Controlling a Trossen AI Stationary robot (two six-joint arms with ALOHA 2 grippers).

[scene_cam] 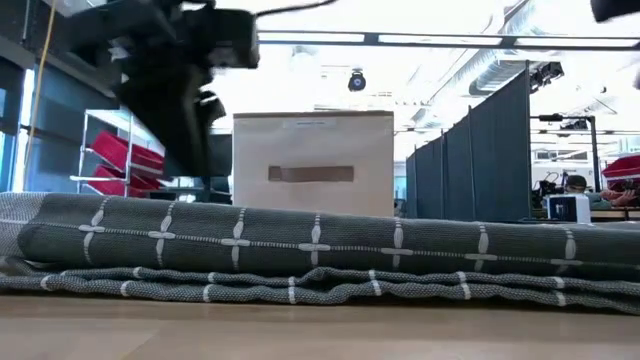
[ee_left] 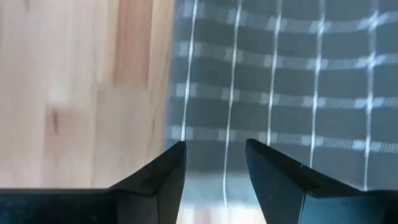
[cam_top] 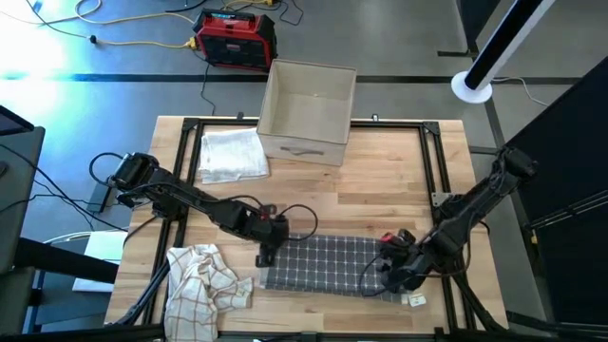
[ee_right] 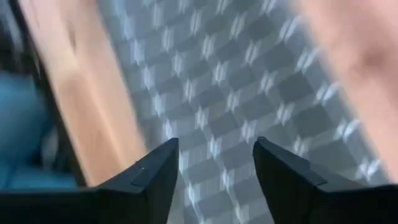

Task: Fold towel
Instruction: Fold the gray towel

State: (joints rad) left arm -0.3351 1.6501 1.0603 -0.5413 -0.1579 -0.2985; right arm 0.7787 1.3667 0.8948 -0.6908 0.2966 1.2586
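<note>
A dark grey towel with a white grid pattern (cam_top: 323, 263) lies folded into a long flat strip near the front edge of the light wooden table (cam_top: 380, 190), its layers stacked one on another in the low view. My left arm reaches in from the table's left side, elbow bent, and my left gripper (cam_top: 269, 249) hangs over the towel's left end; in the left wrist view its two dark fingers (ee_left: 155, 180) stand parted with nothing between them, the towel's edge and bare wood showing past them. My right arm slants down from the right side, and my right gripper (cam_top: 391, 269) sits over the towel's right end, fingers (ee_right: 149, 177) likewise apart and empty above the grid cloth. Whether either set of tips touches the fabric I cannot tell. A crumpled white cloth with thin brown checks (cam_top: 204, 285) lies at the front left corner, just beside the towel. A folded white towel (cam_top: 231, 154) rests at the back left, next to a beige fabric storage box (cam_top: 307, 114) with a slot handle. In the low view my left arm shows only as a blurred dark shape.
</note>
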